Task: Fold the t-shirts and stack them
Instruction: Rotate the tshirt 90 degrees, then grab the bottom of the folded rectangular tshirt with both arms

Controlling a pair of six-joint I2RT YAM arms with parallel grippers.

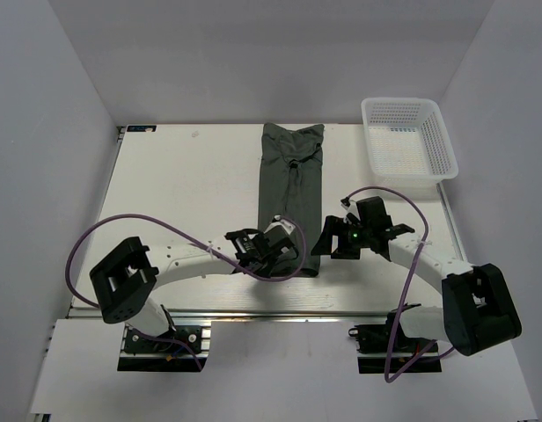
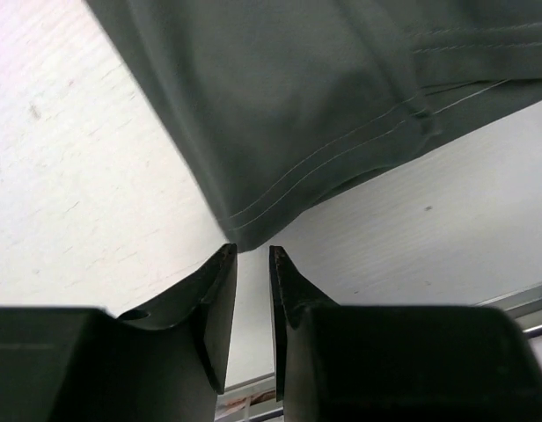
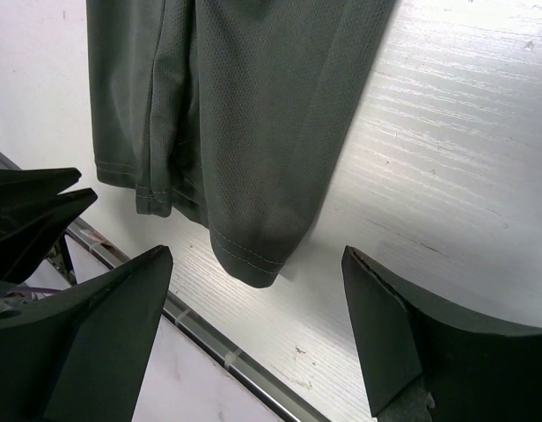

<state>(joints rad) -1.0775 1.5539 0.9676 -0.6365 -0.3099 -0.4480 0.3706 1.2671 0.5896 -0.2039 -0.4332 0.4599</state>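
— The left gripper point(image 2: 251, 253) fills my wrist view: jaws parted a crack, nothing between them.
— Where's the t-shirt point(image 1: 291, 171)?
— A long folded strip on the table point(image 1: 183, 176), near hem corner just ahead of those tips. The right gripper point(image 3: 256, 255) gapes wide and empty at the hem's other corner; the basket point(image 1: 416, 175) sits well off the shirt's far right.
— Advice?
— I'd pinch every layer at both corners, then lift evenly toward the collar.
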